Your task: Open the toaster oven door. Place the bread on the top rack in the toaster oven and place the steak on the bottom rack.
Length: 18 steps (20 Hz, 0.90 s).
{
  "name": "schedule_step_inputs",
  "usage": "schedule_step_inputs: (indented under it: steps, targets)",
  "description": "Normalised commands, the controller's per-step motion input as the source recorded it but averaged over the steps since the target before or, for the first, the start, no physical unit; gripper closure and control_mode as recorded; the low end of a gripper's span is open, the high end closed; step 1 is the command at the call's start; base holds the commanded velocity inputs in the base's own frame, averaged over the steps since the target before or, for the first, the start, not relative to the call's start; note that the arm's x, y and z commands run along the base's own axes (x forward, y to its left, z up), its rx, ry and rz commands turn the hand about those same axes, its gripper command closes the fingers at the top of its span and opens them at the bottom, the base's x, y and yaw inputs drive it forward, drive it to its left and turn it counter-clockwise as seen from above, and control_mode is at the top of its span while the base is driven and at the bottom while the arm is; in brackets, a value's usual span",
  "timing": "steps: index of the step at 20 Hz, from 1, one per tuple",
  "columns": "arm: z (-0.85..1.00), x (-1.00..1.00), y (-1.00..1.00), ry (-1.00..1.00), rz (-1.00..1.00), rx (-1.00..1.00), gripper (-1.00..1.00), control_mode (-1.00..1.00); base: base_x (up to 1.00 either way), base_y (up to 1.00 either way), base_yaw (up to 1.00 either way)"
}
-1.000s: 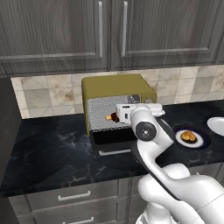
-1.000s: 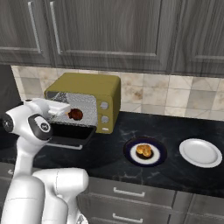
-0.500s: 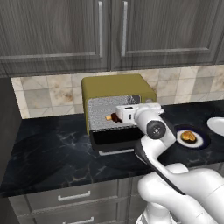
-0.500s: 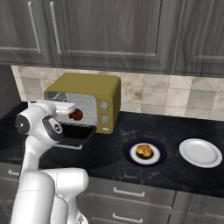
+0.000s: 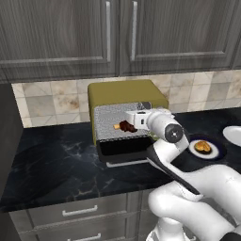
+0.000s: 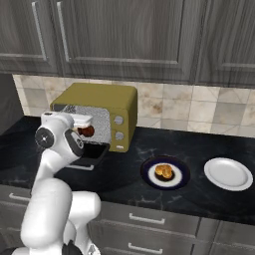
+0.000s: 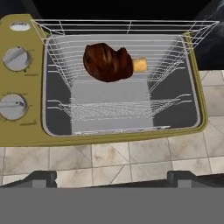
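Note:
The mustard-yellow toaster oven (image 5: 124,92) (image 6: 112,97) stands on the counter. The toaster oven door (image 5: 123,147) (image 6: 93,152) hangs folded down. My gripper (image 5: 134,120) (image 6: 82,122) (image 7: 111,179) is open and empty just in front of the oven mouth. The hand view is rolled upside down. In it the dark reddish-brown steak (image 7: 107,61) (image 5: 126,126) (image 6: 88,131) lies on the bottom rack (image 7: 175,48), nearer the door. The top rack (image 7: 113,111) is bare. The golden bread (image 5: 203,146) (image 6: 163,172) rests on a dark plate (image 6: 182,172) to the right.
An empty white plate (image 6: 228,173) (image 5: 233,134) lies on the black counter (image 5: 52,160) right of the bread's plate. Dark wood cabinets (image 5: 117,33) hang above the oven. The oven's two white knobs (image 6: 118,128) sit on its right side.
The arm's elbow has swung to the right while the open hand stays in front of the oven. The steak has not moved on its rack.

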Motion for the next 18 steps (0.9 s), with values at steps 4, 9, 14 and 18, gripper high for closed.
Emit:
schedule_step_inputs:
  steps: [4, 9, 14, 18]
  targets:
    - [-0.18, 0.36, 0.00, 0.00, 0.08, 0.01, -1.00, -1.00, 0.00, 0.00, 0.00]
    - [-0.22, 0.38, 0.06, 0.00, 0.07, 0.00, -1.00, -1.00, 0.00, 0.00, 0.00]
    - [-0.17, 0.36, 0.14, 0.00, 0.06, 0.00, -1.00, -1.00, 0.00, 0.00, 0.00]
    - [-0.19, 0.31, 0.20, 0.00, 0.03, 0.00, -1.00, -1.00, 0.00, 0.00, 0.00]
